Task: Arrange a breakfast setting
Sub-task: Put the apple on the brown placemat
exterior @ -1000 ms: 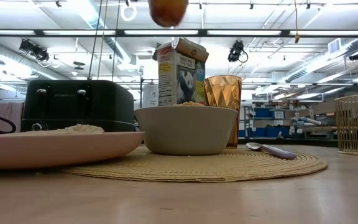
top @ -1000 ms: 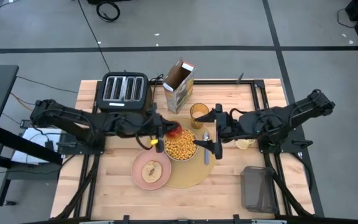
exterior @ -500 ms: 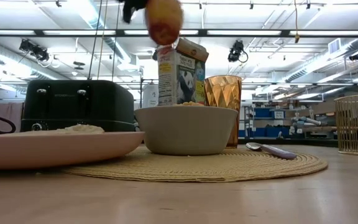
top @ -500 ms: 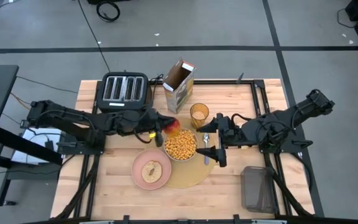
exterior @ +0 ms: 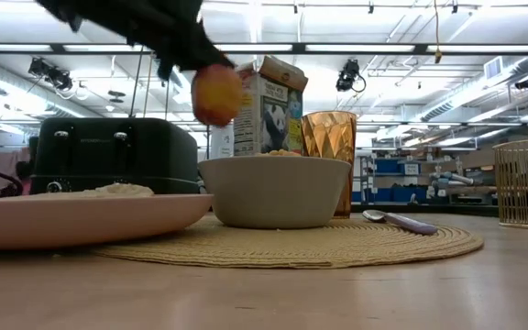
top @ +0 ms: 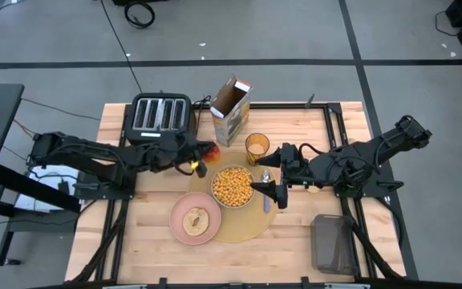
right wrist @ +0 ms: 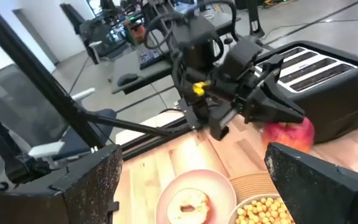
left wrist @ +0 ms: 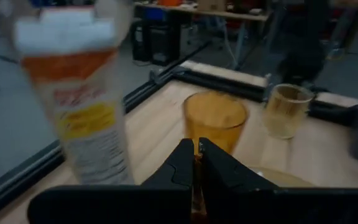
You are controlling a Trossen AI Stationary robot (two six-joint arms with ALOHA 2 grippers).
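apple: the red apple [right wrist: 289, 134], round with a yellow-orange patch, was clamped in the left gripper [top: 204, 155], whose fingers were closed on it; it hung clear of the table between the black four-slot toaster [top: 160, 117] and the pale grey bowl [top: 233, 186], above the bowl rim in the low view.
bowl: the bowl was filled with round yellow cereal pieces and sat on the large round tan woven placemat [top: 243, 225].
plate: the pink plate [top: 196, 219] overlapped the placemat's left edge and carried a round bread piece [top: 196, 217].
cup and spoon: the amber translucent faceted cup [top: 257, 147] stood just behind the bowl; the metal spoon [top: 265, 191] lay on the placemat just right of the bowl.
right gripper: the right gripper [top: 275, 174] stood with its fingers spread wide and empty, above the spoon, at the bowl's right side.
edges and room: bare wooden table [top: 147, 237] lay open to the plate's left and along the near edge; a grey see-through plastic bin occupied the near right corner.
writing: the open cereal carton [top: 231, 109] showed a panda picture; its lettering could not be read.
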